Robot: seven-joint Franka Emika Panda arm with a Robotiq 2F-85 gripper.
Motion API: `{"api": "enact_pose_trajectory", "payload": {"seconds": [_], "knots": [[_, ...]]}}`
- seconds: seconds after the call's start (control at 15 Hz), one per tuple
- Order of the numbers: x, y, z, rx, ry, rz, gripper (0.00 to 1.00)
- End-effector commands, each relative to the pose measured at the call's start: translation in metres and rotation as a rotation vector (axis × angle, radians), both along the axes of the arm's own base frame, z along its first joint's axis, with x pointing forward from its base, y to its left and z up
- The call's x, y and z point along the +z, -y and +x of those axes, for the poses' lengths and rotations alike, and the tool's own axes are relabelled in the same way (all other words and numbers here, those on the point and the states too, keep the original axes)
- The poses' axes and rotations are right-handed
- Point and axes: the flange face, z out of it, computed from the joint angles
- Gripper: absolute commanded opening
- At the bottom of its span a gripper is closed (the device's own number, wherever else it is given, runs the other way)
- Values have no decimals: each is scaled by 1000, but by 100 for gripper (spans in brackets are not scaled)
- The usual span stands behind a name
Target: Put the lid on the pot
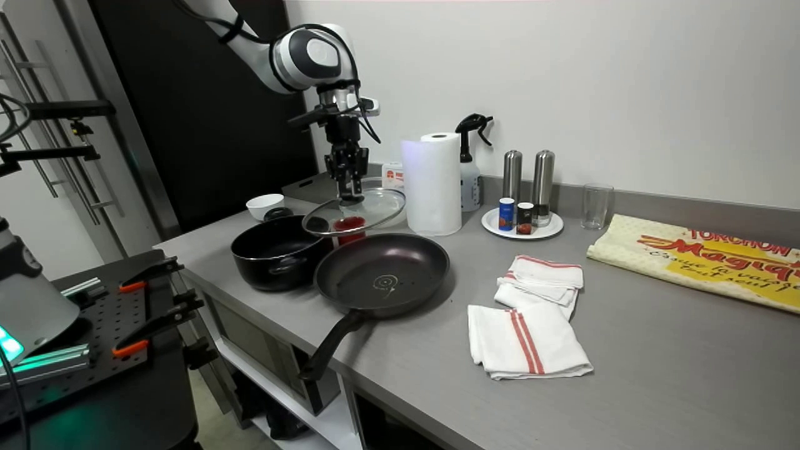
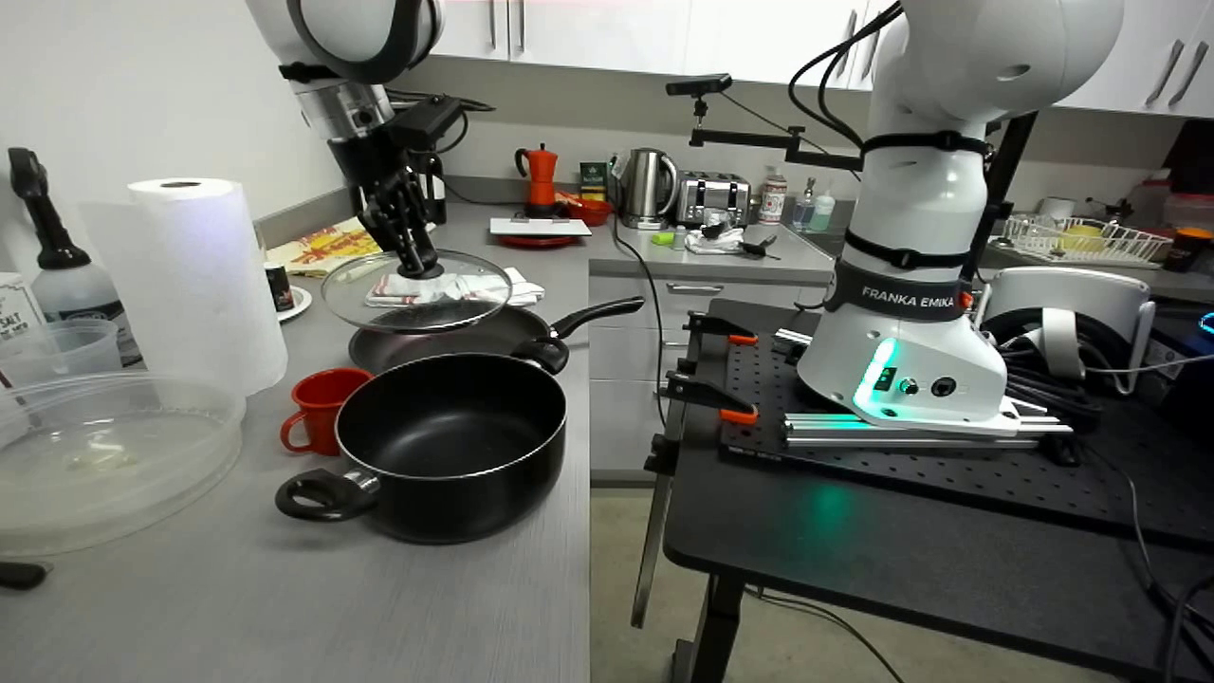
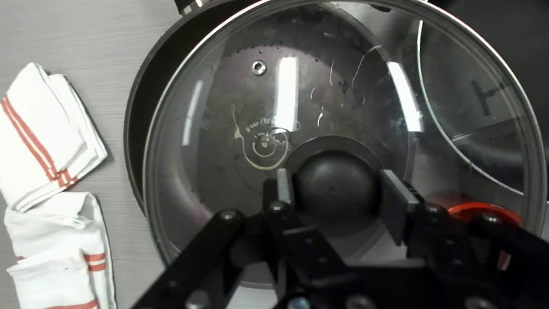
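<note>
In an exterior view, the hand [image 1: 351,191] pinched the knob [image 1: 352,201] of the lid [image 1: 381,210], which hung slightly tilted right beneath it, near the pot [image 1: 256,265]. In an exterior view, the lid was off the table [image 2: 408,607], above the frying pan [image 2: 505,334]. In the wrist view, finger pads [image 3: 396,206] pressed the knob from both sides.

Frying pan [image 1: 387,275], red mug [image 2: 320,413], striped towels [image 1: 531,331] on counter [image 1: 637,375]; paper roll [image 1: 433,187] near spray bottle [image 1: 470,182].
</note>
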Motion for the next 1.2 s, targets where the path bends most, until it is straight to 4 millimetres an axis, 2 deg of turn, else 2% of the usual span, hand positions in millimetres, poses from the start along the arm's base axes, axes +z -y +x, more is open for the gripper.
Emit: {"api": "enact_pose_trajectory", "payload": {"seconds": [0.0, 0.6, 0.73, 0.8, 1.13], "knots": [[11, -19, -15, 90, 7, 2, 25], [-9, -75, -40, 252, -34, -18, 25], [-11, -80, -45, 280, -38, -15, 25], [-23, -78, -37, 227, -55, -8, 50], [-26, -81, -41, 243, -57, -7, 50]]}}
